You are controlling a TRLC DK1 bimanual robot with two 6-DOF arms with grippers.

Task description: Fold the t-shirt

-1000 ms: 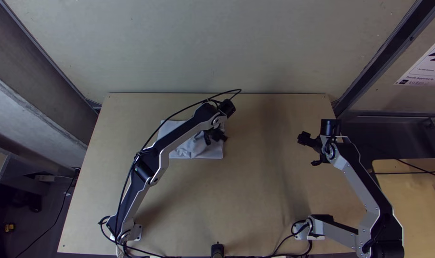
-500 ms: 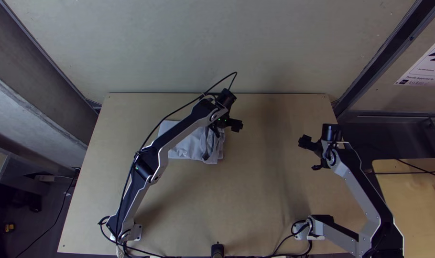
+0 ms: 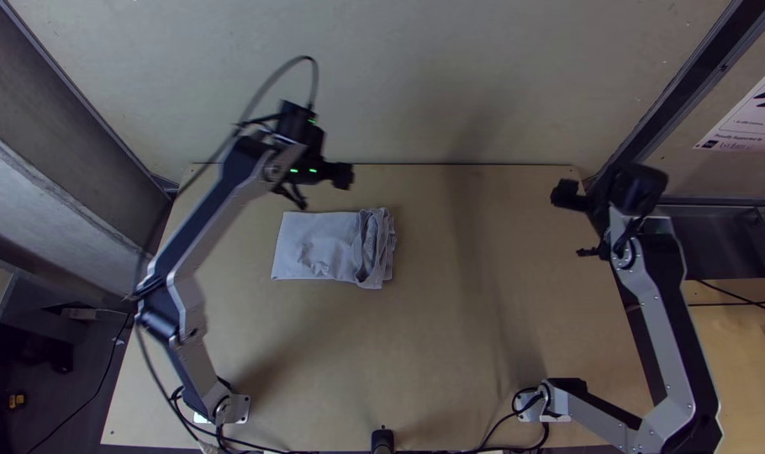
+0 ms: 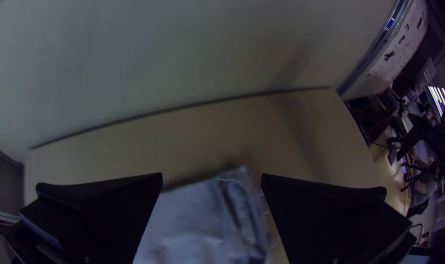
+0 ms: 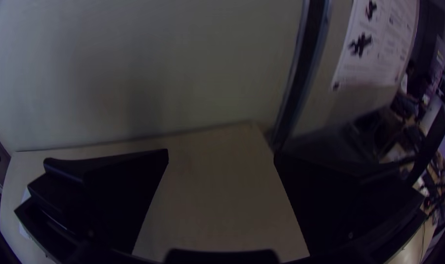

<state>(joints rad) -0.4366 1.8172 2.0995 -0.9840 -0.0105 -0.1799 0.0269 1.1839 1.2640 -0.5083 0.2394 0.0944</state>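
Jaws wide apart on the left gripper (image 3: 322, 189), with nothing between them; it hangs just beyond the far side of the t-shirt (image 3: 315, 240), near the table's far edge. The right gripper (image 3: 574, 225) has its jaws wide and empty too, over the far right of the table (image 3: 458, 345), well apart from the cloth.

The t-shirt lies left of the table's middle, toward the far side, as a compact folded packet. Its left part is mostly flat, with a few creases at the near side; its right end (image 3: 376, 248) is a thicker band of bunched layers, slightly uneven and jutting a little toward the near side.

I judge the folding almost or fully done. The likeliest trouble is that loose right end: nothing pins those layers, so they could spring or slide open by themselves, and a low pass of a finger would drag them out of line. A pinch there to tidy might catch only the top layer and undo the fold. The left arm (image 3: 197, 219) also reaches high and far, so its looped cable (image 3: 317, 71) might rub the far wall (image 3: 450, 76) if it went farther.
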